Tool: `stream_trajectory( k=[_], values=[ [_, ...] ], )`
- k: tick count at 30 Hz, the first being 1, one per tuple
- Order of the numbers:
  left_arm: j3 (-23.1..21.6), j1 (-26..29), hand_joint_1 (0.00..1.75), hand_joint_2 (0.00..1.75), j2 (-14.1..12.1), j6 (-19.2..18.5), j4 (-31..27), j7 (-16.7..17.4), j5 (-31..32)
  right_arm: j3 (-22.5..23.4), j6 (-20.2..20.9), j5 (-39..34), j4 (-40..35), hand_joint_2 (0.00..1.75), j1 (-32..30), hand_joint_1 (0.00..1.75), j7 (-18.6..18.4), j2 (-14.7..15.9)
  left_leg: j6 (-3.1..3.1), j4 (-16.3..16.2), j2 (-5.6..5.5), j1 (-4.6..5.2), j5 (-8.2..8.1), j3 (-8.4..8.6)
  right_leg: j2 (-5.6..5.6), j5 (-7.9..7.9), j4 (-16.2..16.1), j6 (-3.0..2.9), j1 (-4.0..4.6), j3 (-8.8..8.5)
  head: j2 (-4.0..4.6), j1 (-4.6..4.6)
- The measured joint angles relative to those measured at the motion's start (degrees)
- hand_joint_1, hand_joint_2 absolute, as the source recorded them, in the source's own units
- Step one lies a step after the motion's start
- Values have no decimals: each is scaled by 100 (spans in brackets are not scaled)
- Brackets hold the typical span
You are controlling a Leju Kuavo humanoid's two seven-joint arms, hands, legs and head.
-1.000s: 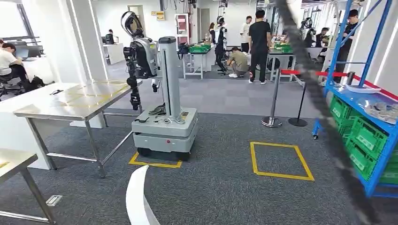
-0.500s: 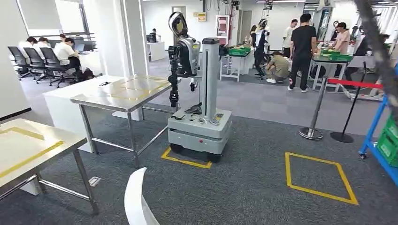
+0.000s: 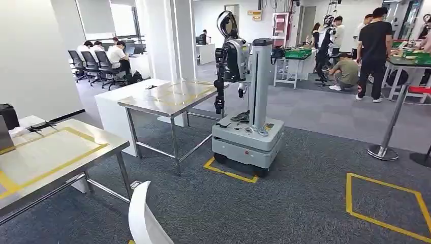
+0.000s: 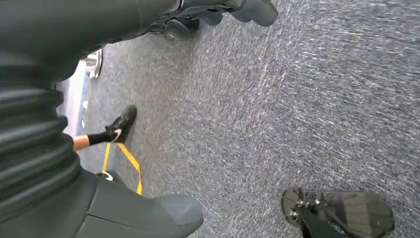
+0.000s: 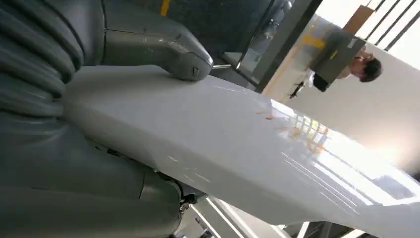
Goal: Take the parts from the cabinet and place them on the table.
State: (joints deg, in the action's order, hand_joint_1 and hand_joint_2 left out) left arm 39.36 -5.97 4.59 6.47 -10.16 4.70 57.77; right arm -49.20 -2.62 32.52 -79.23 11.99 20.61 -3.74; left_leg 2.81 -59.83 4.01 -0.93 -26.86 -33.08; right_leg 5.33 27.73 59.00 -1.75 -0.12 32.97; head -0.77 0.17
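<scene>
A: Head view first: where is the part?

B: Low at the near edge, a white curved part (image 3: 145, 216) rises into the picture, over the grey carpet (image 3: 284, 203). From the right wrist, the right hand (image 5: 84, 99) grips that same white part (image 5: 237, 148): the thick thumb (image 5: 163, 52) presses on its glossy face and the rest of the hand lies under it.

A: And the left hand?

B: The left hand (image 4: 89, 198) hangs over the carpet. Its thumb (image 4: 148, 215) sticks out, but the dark fingers are cut off at the picture's edge, so I cannot tell whether it is clenched or released. A person's black shoe (image 4: 123, 123) stands on the floor beside yellow tape.

A: Any containers?

B: Green crates (image 3: 297, 52) sit on a far table behind the grey wheeled robot (image 3: 249, 112). Their contents are too small to make out.

A: Tables?

B: A near table (image 3: 51, 152) on the left, with a yellow tape rectangle on top and a small dark tool (image 3: 40, 126) at its far edge. Further off, a steel table (image 3: 170, 97), also taped, just beside the wheeled robot. People stand and crouch at the far right, and others sit at the far left.
</scene>
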Motion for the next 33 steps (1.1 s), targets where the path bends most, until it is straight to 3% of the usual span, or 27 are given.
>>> stream_trajectory(
  k=[1,2,4,5,6,7,8,10,11,12,14,15,16,18,20,21,22,23,25,26,27,28,30,31,32,33],
  values=[
    [0,-33,0,175,0,0,0,7,2,2,0,5,-22,175,29,175,2,2,-47,110,97,72,-69,34,58,34,43,46,52,13,0,-2],
    [0,-41,0,175,2,4,0,9,0,9,0,7,-24,175,57,175,-7,2,-113,93,-9,55,-38,19,103,25,33,76,51,6,0,13],
    [2,-15,0,175,2,4,0,-13,-28,11,-2,48,-31,175,91,175,-55,-4,-161,85,-129,65,-34,-46,224,19,13,114,50,-24,0,7],
    [2,-11,0,175,2,7,0,-28,-15,20,-11,55,-39,175,110,175,-85,-13,-213,123,-199,46,-10,12,255,51,17,164,38,-45,0,7],
    [2,-9,0,175,13,11,0,-35,13,35,-13,64,-61,175,127,175,-85,-13,-247,141,-259,16,14,11,-21,112,107,227,3,-38,0,9],
    [2,-22,0,175,15,13,-2,-35,46,37,-20,79,-90,175,144,175,-79,-15,-284,141,-315,5,35,-2,-321,285,333,252,-7,69,0,9],
    [2,-46,0,175,13,15,-4,-43,63,50,-26,90,-98,175,147,175,-83,-7,-303,141,-377,1,47,-20,-464,526,761,270,-15,267,0,11],
    [2,-66,0,175,15,15,-7,-41,68,74,-26,98,-98,175,143,175,-87,11,-318,127,-546,6,57,-58,-506,882,1654,283,-15,711,0,11],
    [2,-60,0,175,15,11,-5,-31,66,77,-35,107,-98,175,143,175,-92,15,-316,116,-630,7,60,-70,-508,873,1818,278,-15,805,0,13],
    [2,-53,0,175,15,-4,-4,-17,55,81,-46,109,-98,175,144,175,-105,15,-313,104,-706,6,62,-73,-516,730,1695,263,-16,754,0,11],
    [4,-56,0,175,15,-53,-4,-19,46,100,-70,112,-101,175,161,175,-120,17,-300,86,-877,5,67,-72,-591,218,822,213,-20,331,0,11],
    [4,-64,0,175,20,-55,-4,-33,50,107,-79,114,-101,175,186,175,-120,17,-285,81,-952,0,72,-75,-769,-13,283,177,-21,72,0,11],
    [4,-74,0,175,31,-57,-4,-31,85,116,-83,120,-101,175,207,175,-120,20,-243,71,-998,5,82,-110,-1095,67,83,151,-44,-6,0,2],
    [4,-95,0,175,13,-94,-7,-4,103,129,-90,127,-103,175,229,175,-120,17,-145,86,-1131,-20,122,-172,-949,28,48,162,-2,25,0,13],
    [4,-62,0,175,7,-96,-4,-30,101,129,-83,129,-103,175,281,175,-114,2,-51,147,-1249,-31,162,-226,-834,-8,1,81,-15,10,0,15],
    [4,-49,0,175,-16,-77,-4,-43,105,129,-81,127,-101,175,314,175,-111,-13,-47,111,-1101,-35,141,-223,-741,-44,-59,38,-46,-20,0,13],
    [4,-49,0,175,-4,-68,-2,-50,129,129,-85,127,-101,175,334,175,-96,-17,-25,-52,-731,4,6,-292,-682,-45,-81,2,-43,-37,0,-2],
    [4,-65,0,175,0,-68,-2,-68,133,133,-98,114,-101,175,337,175,-83,-15,6,-416,-539,3,-236,-470,-589,-39,-82,-22,-30,-39,0,0],
    [4,-83,0,175,-4,-68,-2,-107,131,179,-131,96,-68,175,300,175,-59,-2,44,-1292,-449,-11,-643,-873,-412,-23,-81,-43,-12,-38,0,-2],
    [4,-78,0,175,-4,-70,-2,-111,131,188,-142,92,-50,175,295,175,-59,2,59,-1539,-444,-11,-704,-975,-349,-21,-78,-46,-11,-34,0,-2],
    [4,-68,0,175,-9,-70,-2,-127,133,201,-182,72,-28,175,289,175,-37,7,70,-1521,-436,-15,-626,-949,-314,-18,-76,-42,-12,-35,0,-2],
    [4,-59,0,175,-15,-64,-9,-133,166,221,-216,7,-9,175,289,175,15,7,71,-1233,-427,-19,-441,-778,-267,-14,-70,-35,-13,-36,0,-2],
    [4,-55,0,175,-26,-39,-9,-131,184,253,-271,-90,-4,175,295,175,96,4,54,-223,-370,-20,0,-201,-213,9,-38,1,-21,-42,0,0],
    [4,-58,0,175,-28,-33,-7,-133,179,267,-302,-135,-4,175,295,175,148,4,12,112,-301,-11,-32,-49,-189,27,-12,31,-8,-31,0,-2],
    [4,-57,0,175,-28,-20,-9,-157,168,284,-321,-173,-4,175,297,175,164,4,-62,120,-320,26,-2,-7,-189,38,16,66,24,-20,0,0],
    [4,-45,0,175,-28,8,-7,-164,168,302,-345,-207,-4,175,297,175,181,4,-93,110,-331,27,2,-17,-189,21,-7,94,24,-22,0,4]
  ],
)
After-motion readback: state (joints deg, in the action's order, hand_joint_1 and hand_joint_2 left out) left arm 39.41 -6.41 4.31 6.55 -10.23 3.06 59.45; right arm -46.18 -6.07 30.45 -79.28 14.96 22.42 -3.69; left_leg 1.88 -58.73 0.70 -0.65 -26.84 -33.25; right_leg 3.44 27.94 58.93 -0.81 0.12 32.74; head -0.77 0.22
